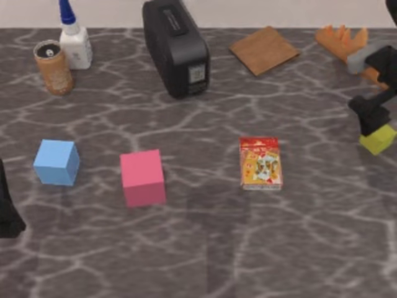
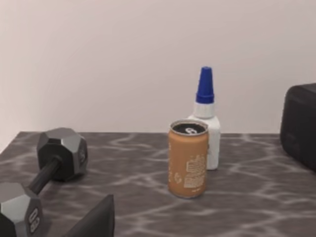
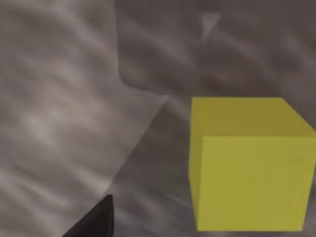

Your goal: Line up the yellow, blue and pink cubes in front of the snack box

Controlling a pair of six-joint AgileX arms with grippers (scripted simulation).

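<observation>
While my left claw (image 1: 7, 217) sits parked at the tabletop's left edge, only a dark bit of it in view, I cannot tell how its fingers stand. My right claw (image 1: 372, 124) is at the right edge, right over the yellow cube (image 1: 378, 139). From the top view its dark body covers the cube's upper part. In the right wrist view the cube (image 3: 249, 163) fills much of the picture, with one dark fingertip (image 3: 96, 219) off to its side and not touching it; I cannot tell whether the claw is gripping the cube or just above it.

On the marbled grey tabletop (image 1: 205, 248) the snack box (image 1: 261, 162) lies flat, a bit right of centre, red end toward the far side. The pink cube (image 1: 142, 177) stands well to its left, and the blue cube (image 1: 56, 162) farther left again, apart from the pink one. Neither cube touches the box.

Along the far edge stand a can (image 1: 53, 66) with a glue bottle (image 1: 74, 37) just beside it, a black device (image 1: 175, 46), a flat brown square (image 1: 265, 49) and an orange object (image 1: 344, 43). The left wrist view also shows a dumbbell (image 2: 44, 173) near the can (image 2: 187, 158).
</observation>
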